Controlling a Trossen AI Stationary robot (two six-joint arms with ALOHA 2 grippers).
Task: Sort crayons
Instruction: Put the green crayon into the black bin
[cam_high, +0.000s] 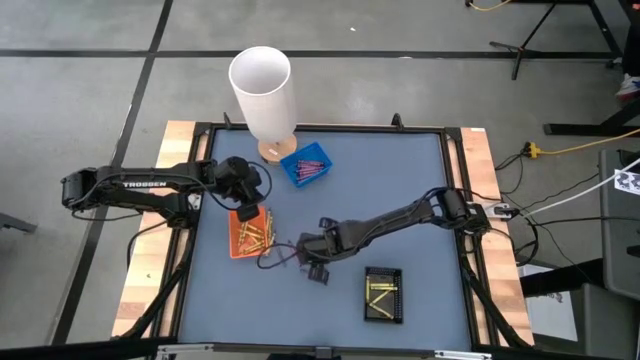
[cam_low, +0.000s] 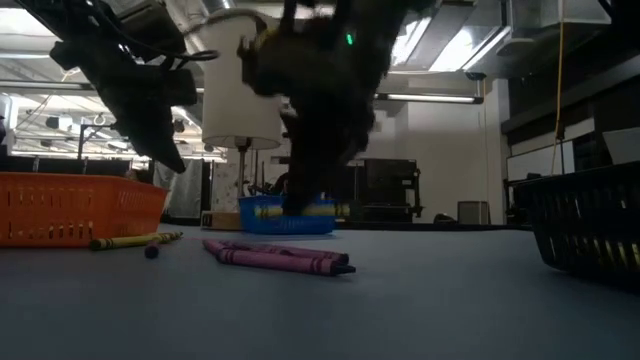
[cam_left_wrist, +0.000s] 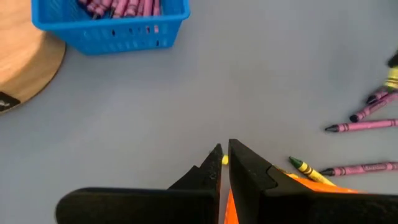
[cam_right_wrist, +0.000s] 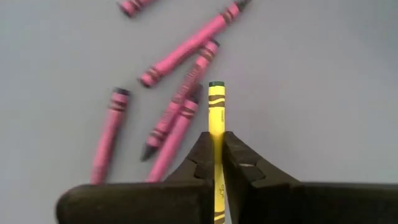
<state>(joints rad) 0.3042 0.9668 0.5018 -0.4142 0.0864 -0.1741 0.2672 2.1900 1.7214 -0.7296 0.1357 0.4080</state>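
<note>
My right gripper (cam_right_wrist: 217, 146), near the middle of the blue mat (cam_high: 312, 266), is shut on a yellow crayon (cam_right_wrist: 215, 106). Several pink crayons (cam_right_wrist: 177, 109) lie loose on the mat beneath and beside it, also showing in the low view (cam_low: 280, 258). My left gripper (cam_left_wrist: 224, 158) hangs shut over the orange tray (cam_high: 248, 232), which holds yellow-gold crayons. The blue tray (cam_high: 306, 165) holds pink crayons, the black tray (cam_high: 383, 294) yellow ones. One yellow crayon (cam_low: 130, 241) lies on the mat by the orange tray. My right gripper pinches the yellow crayon between its two fingers, at the crayon's middle (cam_right_wrist: 216, 138). The crayon lies across the fingers, its ends sticking out on both sides. The fingers slant steeply down from above. The crayon looks raised off the mat, above the pink ones.
A tall white cylinder (cam_high: 263, 85) on a round wooden base (cam_high: 277, 150) stands at the mat's far edge, next to the blue tray. Bare mat lies toward the far right (cam_high: 400, 180). Cables trail off the table's right side.
</note>
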